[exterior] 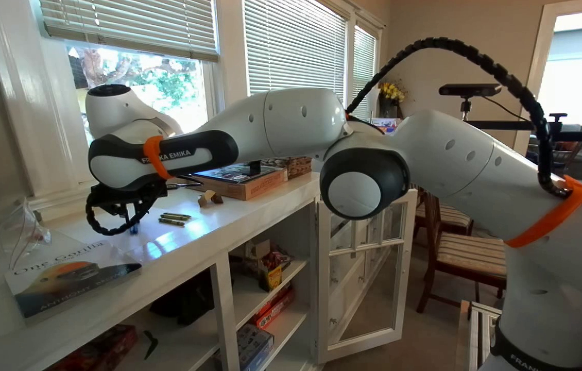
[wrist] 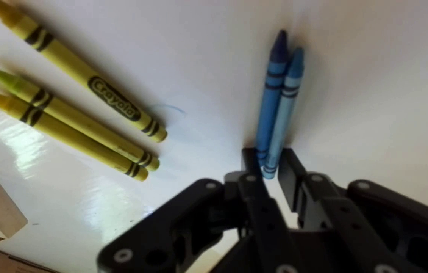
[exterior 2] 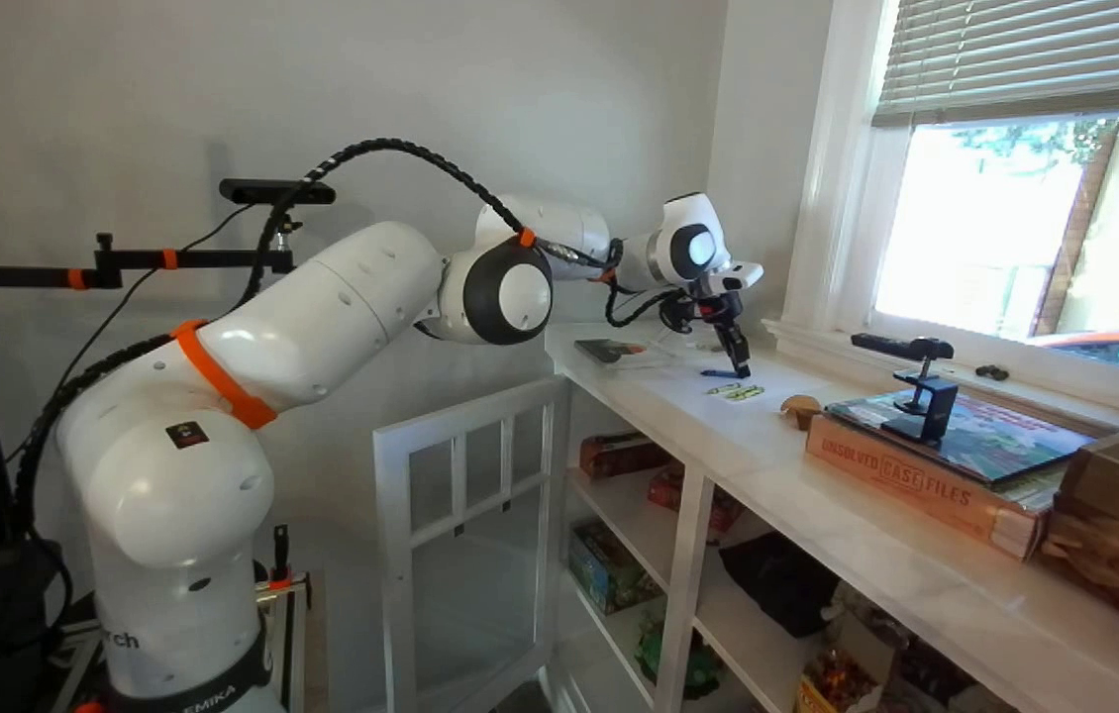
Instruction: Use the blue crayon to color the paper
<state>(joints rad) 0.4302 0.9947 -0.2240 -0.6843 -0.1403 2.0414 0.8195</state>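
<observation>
The blue crayon (wrist: 285, 106), the lighter of two, lies against a darker blue crayon (wrist: 269, 102) on the white top. Both point away from my gripper (wrist: 269, 151), whose fingers stand close on either side of their rear ends. The pair fills the gap at the fingertips, one pad against each crayon. In the exterior views the gripper (exterior 2: 742, 373) points down at the surface, and the two crayons cannot be told apart there. No separate sheet of paper can be made out; a faint blue mark (wrist: 170, 108) shows on the white surface.
Several yellow and green crayons (wrist: 74, 68) lie beside the blue pair. Near the corner is a pale book (exterior: 67, 268) with an orange patch and a plastic bag (exterior: 26, 237). A small brown block (exterior 2: 801, 408) and the orange game box (exterior 2: 906, 475) stand along the counter.
</observation>
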